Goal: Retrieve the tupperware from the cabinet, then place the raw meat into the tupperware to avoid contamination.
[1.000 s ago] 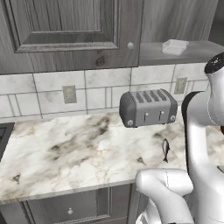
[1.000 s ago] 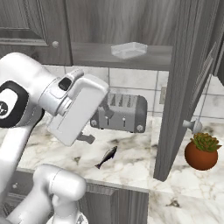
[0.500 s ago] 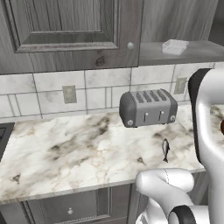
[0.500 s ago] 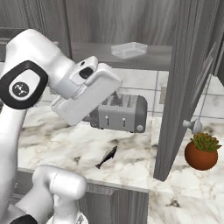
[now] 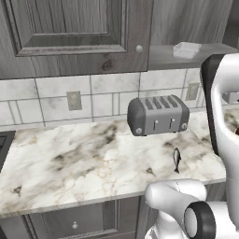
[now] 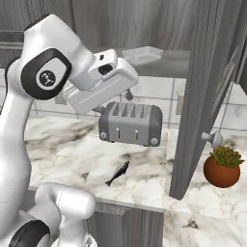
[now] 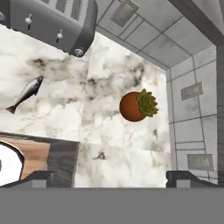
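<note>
We see our gripper (image 7: pixel 113 177) with fingers (image 7: pixel 37 177) spread wide, holding nothing, above the counter (image 7: pixel 118 127). The tupperware (image 6: pixel 142 54) sits on the open cabinet (image 6: pixel 205 91) shelf; the raw meat (image 6: pixel 118 173) lies before the toaster (image 6: pixel 130 123).

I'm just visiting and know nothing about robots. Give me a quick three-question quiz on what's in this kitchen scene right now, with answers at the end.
1. True or false: the tupperware is on the counter beside the toaster.
2. Which lies nearest the counter's front edge? A) the toaster B) the raw meat C) the potted plant
3. Fill in: the gripper is ____ and holds nothing.

Key:
1. False. It sits on the shelf of the cabinet, whose door stands open.
2. B.
3. open.
</note>
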### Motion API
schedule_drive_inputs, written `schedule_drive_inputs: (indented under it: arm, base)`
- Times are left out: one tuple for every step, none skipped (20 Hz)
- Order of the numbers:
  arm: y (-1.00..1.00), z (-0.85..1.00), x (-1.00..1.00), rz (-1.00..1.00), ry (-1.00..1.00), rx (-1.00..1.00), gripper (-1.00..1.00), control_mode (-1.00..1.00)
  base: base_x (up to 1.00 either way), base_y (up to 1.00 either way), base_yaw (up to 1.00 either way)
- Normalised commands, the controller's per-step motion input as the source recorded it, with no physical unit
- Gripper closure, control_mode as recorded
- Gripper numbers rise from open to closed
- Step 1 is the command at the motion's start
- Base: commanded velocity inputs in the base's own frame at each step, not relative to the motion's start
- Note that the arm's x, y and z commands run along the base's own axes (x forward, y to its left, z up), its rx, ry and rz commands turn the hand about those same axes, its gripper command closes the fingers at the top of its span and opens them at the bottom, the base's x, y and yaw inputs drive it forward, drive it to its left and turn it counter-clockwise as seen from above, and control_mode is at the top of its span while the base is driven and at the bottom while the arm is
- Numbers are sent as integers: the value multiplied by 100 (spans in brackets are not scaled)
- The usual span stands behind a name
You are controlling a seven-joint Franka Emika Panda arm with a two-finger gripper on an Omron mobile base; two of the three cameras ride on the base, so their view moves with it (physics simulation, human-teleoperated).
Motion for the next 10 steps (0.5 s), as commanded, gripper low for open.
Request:
schedule_drive_inputs:
  arm:
    - [11, 0, 63, 2, -22, 3, -100, -100]
    - [7, 0, 64, 2, -22, 4, -100, -100]
    - [0, 0, 62, 1, -21, 7, -100, -100]
    - [0, 0, 65, 3, -16, 10, -100, -100]
    - [0, 0, 65, 5, -13, 11, -100, -100]
    - [3, 0, 64, 5, -13, 11, -100, -100]
    - [8, 0, 62, 5, -13, 9, -100, -100]
    - [15, 9, 51, 4, -14, 7, -100, -100]
    - [22, 17, 44, 2, -13, 3, -100, -100]
    - [34, 27, 34, 1, -9, 0, -100, -100]
  base:
    - [0, 0, 0]
    - [0, 0, 0]
    - [0, 0, 0]
    - [0, 0, 0]
    - [0, 0, 0]
    - [0, 0, 0]
    - [0, 0, 0]
    - [0, 0, 0]
    - [0, 0, 0]
    - [0, 0, 0]
